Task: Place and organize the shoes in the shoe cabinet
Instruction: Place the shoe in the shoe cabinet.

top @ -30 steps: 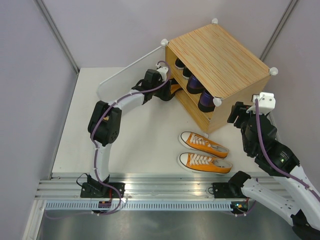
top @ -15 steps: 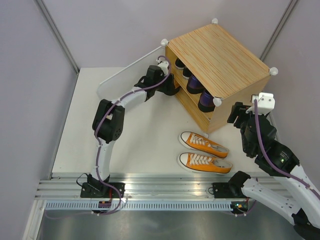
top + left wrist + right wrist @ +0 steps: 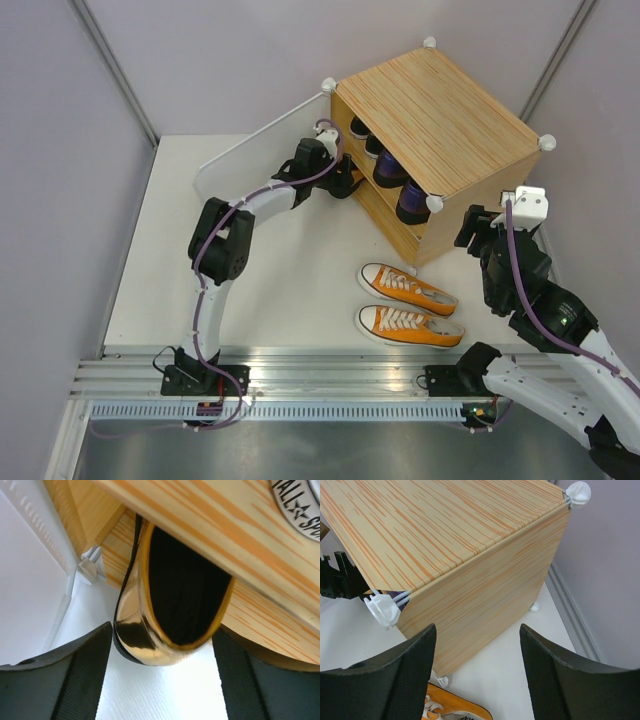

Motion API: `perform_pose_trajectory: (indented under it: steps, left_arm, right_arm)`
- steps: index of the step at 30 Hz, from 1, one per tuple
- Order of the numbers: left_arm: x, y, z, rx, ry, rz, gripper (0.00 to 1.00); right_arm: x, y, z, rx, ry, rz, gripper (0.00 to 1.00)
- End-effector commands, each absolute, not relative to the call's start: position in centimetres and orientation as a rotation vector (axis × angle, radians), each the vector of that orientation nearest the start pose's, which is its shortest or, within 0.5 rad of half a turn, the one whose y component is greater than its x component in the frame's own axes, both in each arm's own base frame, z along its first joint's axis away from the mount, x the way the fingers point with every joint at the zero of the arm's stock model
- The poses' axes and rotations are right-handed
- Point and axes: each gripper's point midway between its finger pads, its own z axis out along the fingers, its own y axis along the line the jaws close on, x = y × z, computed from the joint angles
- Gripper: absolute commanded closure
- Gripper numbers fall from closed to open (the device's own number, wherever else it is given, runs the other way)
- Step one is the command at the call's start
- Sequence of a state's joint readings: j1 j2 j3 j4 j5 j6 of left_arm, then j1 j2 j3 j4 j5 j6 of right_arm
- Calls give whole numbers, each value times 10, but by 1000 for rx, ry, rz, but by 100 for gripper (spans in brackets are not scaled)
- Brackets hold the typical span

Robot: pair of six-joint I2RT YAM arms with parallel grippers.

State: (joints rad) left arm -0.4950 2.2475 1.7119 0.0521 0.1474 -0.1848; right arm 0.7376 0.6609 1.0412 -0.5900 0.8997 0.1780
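Note:
The wooden shoe cabinet (image 3: 440, 110) stands at the back right with its white door (image 3: 245, 150) swung open. My left gripper (image 3: 340, 182) reaches into the lower compartment. There the heel of a gold pump (image 3: 145, 645) lies under the shelf (image 3: 210, 525), between my spread fingers (image 3: 75, 680) with a gap on each side, so the left gripper (image 3: 160, 690) is open. Purple loafers (image 3: 400, 190) and black sneakers (image 3: 360, 127) sit on the upper shelf. Two orange sneakers (image 3: 408, 305) lie on the table in front. My right gripper (image 3: 478, 232) hovers open and empty beside the cabinet's right wall (image 3: 470, 555).
The open door panel (image 3: 30, 580) stands just left of my left gripper. White corner knobs (image 3: 382, 610) stick out from the cabinet. An orange sneaker's heel (image 3: 455, 707) shows below my right gripper (image 3: 477, 680). Grey walls close in the white table (image 3: 280, 290) on three sides.
My left gripper has pushed a little deeper toward the lower compartment, and its jaws have widened off the gold pump. The right arm has not moved.

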Motion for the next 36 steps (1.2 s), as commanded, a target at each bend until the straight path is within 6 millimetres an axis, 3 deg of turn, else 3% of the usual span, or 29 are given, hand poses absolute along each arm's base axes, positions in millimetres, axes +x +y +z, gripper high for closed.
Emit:
perform_pose_trajectory:
  steps: [1, 7, 10, 14, 18, 23, 28, 32, 34, 36]
  left_arm:
    - [543, -328, 120, 375, 1961, -583, 15]
    - [532, -328, 140, 397, 1926, -609, 3]
    - [524, -329, 149, 414, 1913, -631, 2]
    - [514, -326, 178, 438, 1864, -642, 2]
    - [502, -318, 178, 480, 1869, -614, 1]
    - [482, -302, 142, 557, 1929, -550, 5]
    - [468, -294, 110, 666, 1976, -503, 14]
    - [471, -294, 94, 700, 2009, -484, 25]
    - [476, -298, 95, 705, 2006, -487, 35]
    - [480, -300, 83, 707, 2025, -486, 36]
  right_arm:
    - [234, 31, 347, 166, 1679, -132, 28]
    - [234, 32, 348, 171, 1678, -118, 27]
    - [234, 33, 350, 171, 1676, -104, 27]
    - [232, 35, 353, 168, 1679, -84, 27]
    - [230, 37, 358, 167, 1678, -50, 27]
    - [227, 35, 363, 167, 1677, -38, 27]
    - [226, 35, 365, 166, 1681, -35, 27]
    - [226, 36, 364, 170, 1684, -33, 27]
    - [227, 37, 362, 169, 1690, -35, 27]
    - [229, 38, 360, 168, 1697, -45, 27]
